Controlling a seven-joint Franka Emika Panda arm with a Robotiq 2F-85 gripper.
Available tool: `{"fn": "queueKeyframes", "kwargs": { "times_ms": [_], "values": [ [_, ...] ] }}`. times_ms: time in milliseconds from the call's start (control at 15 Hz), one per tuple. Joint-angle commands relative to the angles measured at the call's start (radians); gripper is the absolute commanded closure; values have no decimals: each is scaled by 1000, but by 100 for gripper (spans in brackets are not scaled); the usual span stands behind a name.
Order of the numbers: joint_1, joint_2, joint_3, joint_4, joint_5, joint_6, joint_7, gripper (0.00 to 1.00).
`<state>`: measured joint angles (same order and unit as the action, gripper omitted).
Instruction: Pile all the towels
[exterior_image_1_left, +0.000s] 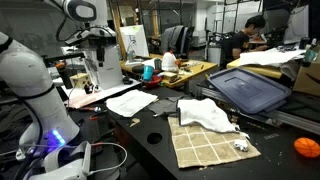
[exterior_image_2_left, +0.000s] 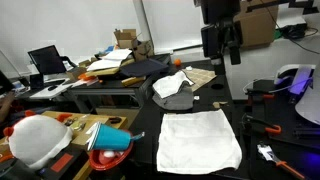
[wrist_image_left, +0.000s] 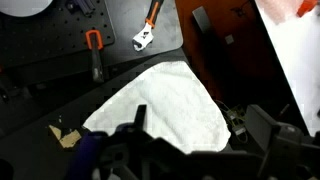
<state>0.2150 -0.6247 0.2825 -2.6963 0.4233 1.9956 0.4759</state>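
In an exterior view, a flat white towel (exterior_image_1_left: 130, 101) is seen left of centre on the dark worktop (exterior_image_1_left: 145, 138). At lower right, a crumpled white towel (exterior_image_1_left: 205, 113) lies on a beige checked towel (exterior_image_1_left: 212, 148).

In an exterior view, the gripper (exterior_image_2_left: 225, 55) is shown spread and empty at the top of the frame.

In the wrist view, the flat white towel fills the centre.
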Motion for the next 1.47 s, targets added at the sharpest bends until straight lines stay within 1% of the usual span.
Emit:
{"fn": "queueKeyframes", "kwargs": {
  "times_ms": [0, 800, 1067, 1267, 1400],
  "values": [
    [-3, -1, 2, 1, 1, -3, -1, 0],
    [-6, 4, 4, 3, -2, 0, 4, 0],
    [-39, 17, -3, 1, -38, 17, 5, 0],
    [-85, 35, -22, -3, -84, 39, -4, 0],
    [-126, 54, -50, -2, -122, 55, -13, 0]
  ]
}}
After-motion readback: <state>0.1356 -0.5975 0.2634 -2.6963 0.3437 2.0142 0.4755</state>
